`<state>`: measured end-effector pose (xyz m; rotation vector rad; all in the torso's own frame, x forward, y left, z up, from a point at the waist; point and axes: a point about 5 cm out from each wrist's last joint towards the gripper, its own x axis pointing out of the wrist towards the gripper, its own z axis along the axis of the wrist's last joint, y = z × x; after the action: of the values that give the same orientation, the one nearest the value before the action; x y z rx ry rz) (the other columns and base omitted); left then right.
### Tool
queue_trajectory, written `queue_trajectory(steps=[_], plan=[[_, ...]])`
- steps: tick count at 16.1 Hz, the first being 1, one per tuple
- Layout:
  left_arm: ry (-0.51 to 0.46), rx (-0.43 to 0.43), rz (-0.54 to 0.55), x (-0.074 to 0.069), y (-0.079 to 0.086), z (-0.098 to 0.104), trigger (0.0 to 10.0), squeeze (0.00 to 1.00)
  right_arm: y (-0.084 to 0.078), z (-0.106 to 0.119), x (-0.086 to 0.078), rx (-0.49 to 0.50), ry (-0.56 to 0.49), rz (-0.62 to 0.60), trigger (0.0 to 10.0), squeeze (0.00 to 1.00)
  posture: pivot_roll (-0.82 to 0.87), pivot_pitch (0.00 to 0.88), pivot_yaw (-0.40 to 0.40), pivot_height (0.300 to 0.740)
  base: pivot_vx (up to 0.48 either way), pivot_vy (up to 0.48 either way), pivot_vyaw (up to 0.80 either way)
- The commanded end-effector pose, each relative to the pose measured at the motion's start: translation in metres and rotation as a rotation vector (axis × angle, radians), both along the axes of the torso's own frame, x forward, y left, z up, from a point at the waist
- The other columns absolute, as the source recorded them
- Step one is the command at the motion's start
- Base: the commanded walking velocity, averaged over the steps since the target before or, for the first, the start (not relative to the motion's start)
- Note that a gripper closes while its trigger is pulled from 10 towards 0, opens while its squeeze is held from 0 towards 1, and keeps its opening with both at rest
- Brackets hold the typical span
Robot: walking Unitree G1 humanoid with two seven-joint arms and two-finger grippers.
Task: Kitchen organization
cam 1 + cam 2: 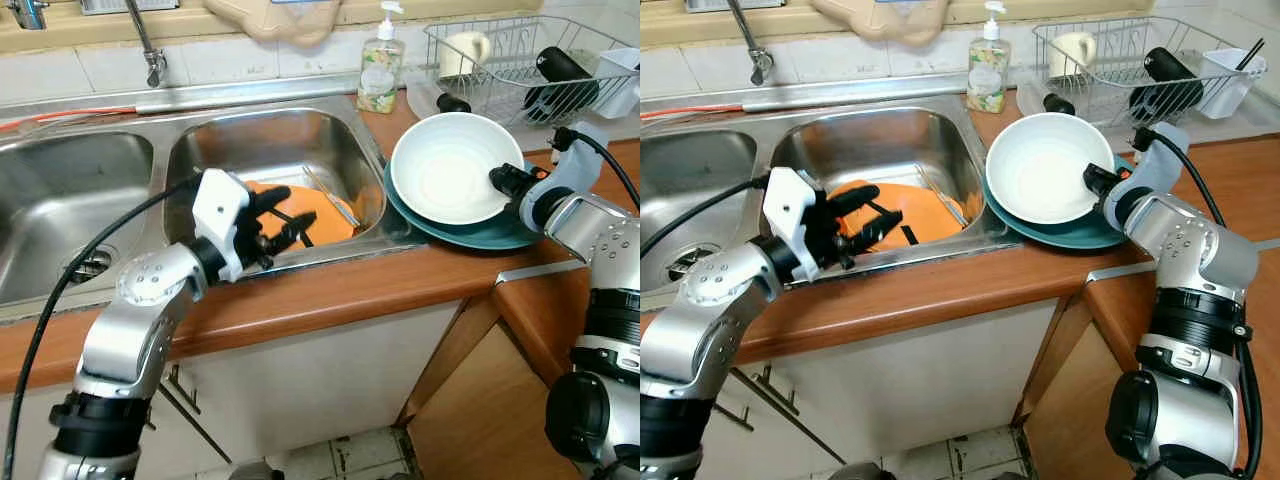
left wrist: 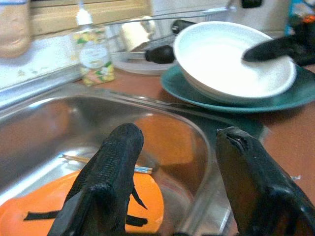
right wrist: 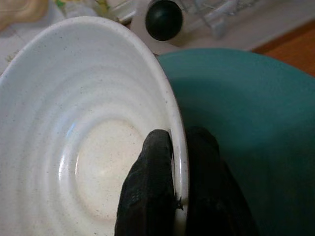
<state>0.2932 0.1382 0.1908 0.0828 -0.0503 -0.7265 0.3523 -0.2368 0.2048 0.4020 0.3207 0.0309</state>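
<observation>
The brown wooden tabletop (image 1: 330,290) holds a double stainless-steel sink (image 1: 270,140) set into it. In the right basin lies a round orange plate with black markings (image 1: 325,225), and a thin stick rests beside it. Right of the sink, near the front edge, sits a teal round plate (image 1: 480,232). Along the back edge stand a clear soap pump bottle (image 1: 378,70) and a wire dish rack (image 1: 520,60) toward the right corner.
</observation>
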Motion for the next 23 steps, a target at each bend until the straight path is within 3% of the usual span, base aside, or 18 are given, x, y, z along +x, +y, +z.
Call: queue_trajectory(steps=[1,2,5,6,7,10,12,15,16,17,18,21,22,23], plan=[[0.001,-0.027,0.043,0.005,0.006,0.005,10.0,0.00,0.009,0.025,0.003,-0.007,-0.117,0.050,0.0,0.00,-0.01,0.000,0.036,0.740,0.000,0.000,0.00],[0.002,-0.049,0.049,0.008,0.005,0.007,10.0,1.00,0.014,0.033,0.004,-0.037,-0.163,0.077,0.0,0.00,-0.01,0.000,0.037,0.740,0.000,0.000,0.00],[-0.013,-0.116,0.075,0.013,0.001,0.015,10.0,1.00,0.029,0.058,0.005,-0.167,-0.323,0.152,0.0,0.00,-0.01,0.000,0.037,0.740,0.000,0.000,0.00],[-0.010,-0.169,0.089,0.017,-0.003,0.020,10.0,0.18,0.040,0.074,0.003,-0.259,-0.424,0.205,0.0,0.00,-0.01,0.000,0.038,0.740,0.000,0.000,0.00],[-0.006,-0.191,0.095,0.019,-0.005,0.022,10.0,0.00,0.049,0.082,0.001,-0.334,-0.490,0.247,0.0,0.00,-0.01,0.000,0.040,0.740,0.000,0.000,0.00],[0.005,-0.216,0.107,0.022,-0.008,0.023,10.0,0.00,0.075,0.094,-0.009,-0.395,-0.622,0.378,0.0,0.00,-0.01,0.000,0.040,0.740,0.000,0.000,0.00],[0.018,-0.220,0.164,0.028,-0.005,0.021,10.0,0.00,0.097,0.098,-0.022,-0.328,-0.715,0.523,0.0,0.00,-0.01,0.000,0.040,0.740,0.000,0.000,0.00],[0.018,-0.216,0.198,0.031,-0.002,0.021,10.0,0.00,0.105,0.096,-0.027,-0.275,-0.742,0.567,0.0,0.00,0.00,0.000,0.034,0.740,0.000,0.000,0.00],[0.014,-0.233,0.196,0.031,-0.003,0.022,3.7,0.00,0.109,0.089,-0.029,-0.255,-0.729,0.576,0.0,0.00,0.00,0.000,0.032,0.740,0.000,0.000,0.00],[0.011,-0.237,0.196,0.031,-0.003,0.022,2.4,0.00,0.109,0.088,-0.029,-0.252,-0.725,0.576,0.0,0.00,0.00,0.000,0.032,0.740,0.000,0.000,0.00],[0.009,-0.248,0.199,0.031,-0.003,0.023,0.0,0.00,0.110,0.085,-0.030,-0.243,-0.720,0.575,0.0,0.00,0.00,0.000,0.032,0.740,0.000,0.000,0.00],[0.007,-0.275,0.180,0.028,-0.004,0.025,0.0,0.00,0.104,0.078,-0.023,-0.251,-0.675,0.463,0.0,0.00,0.00,0.000,0.035,0.740,0.000,0.000,0.00],[0.012,-0.248,0.181,0.027,-0.003,0.022,7.2,0.00,0.095,0.076,-0.017,-0.299,-0.660,0.370,0.0,0.00,0.00,0.000,0.035,0.740,0.000,0.000,0.00],[0.016,-0.229,0.185,0.027,-0.002,0.020,10.0,0.00,0.088,0.076,-0.013,-0.342,-0.654,0.304,0.0,0.00,0.00,0.000,0.035,0.740,0.000,0.000,0.00]])
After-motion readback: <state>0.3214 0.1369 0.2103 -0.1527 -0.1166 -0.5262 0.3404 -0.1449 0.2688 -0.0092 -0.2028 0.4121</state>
